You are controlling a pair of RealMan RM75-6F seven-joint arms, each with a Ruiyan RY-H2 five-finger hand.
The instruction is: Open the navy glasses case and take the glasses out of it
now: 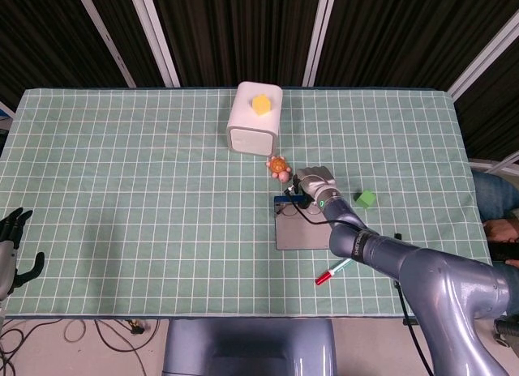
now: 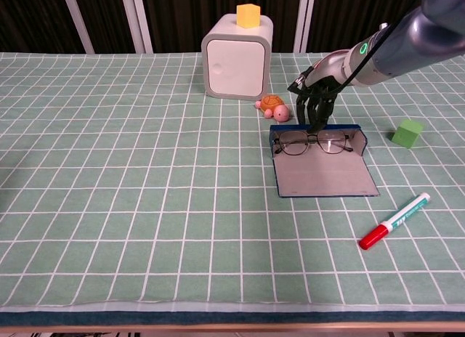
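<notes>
You are holding the right hand (image 2: 314, 99) over the far edge of the navy glasses case (image 2: 323, 163), fingers pointing down toward the bridge of the glasses (image 2: 314, 141). The fingertips (image 2: 313, 123) are sitting just at the frame, but I cannot tell whether they are pinching it or only touching. The case is lying open on the green checked tablecloth (image 2: 131, 177), its flap spread flat toward the near side, and the glasses are standing upright along its far wall, lenses facing the near edge. The left hand (image 1: 11, 245) is waiting at the near left edge of the table, well apart from the case, fingers spread and holding nothing.

A toy turtle (image 2: 272, 106) is lying just left of the right hand, beside a white box (image 2: 237, 64) carrying a yellow block (image 2: 248, 16). A green cube (image 2: 407, 133) is sitting to the right of the case, and a red-capped marker (image 2: 394, 221) is lying near and right of it.
</notes>
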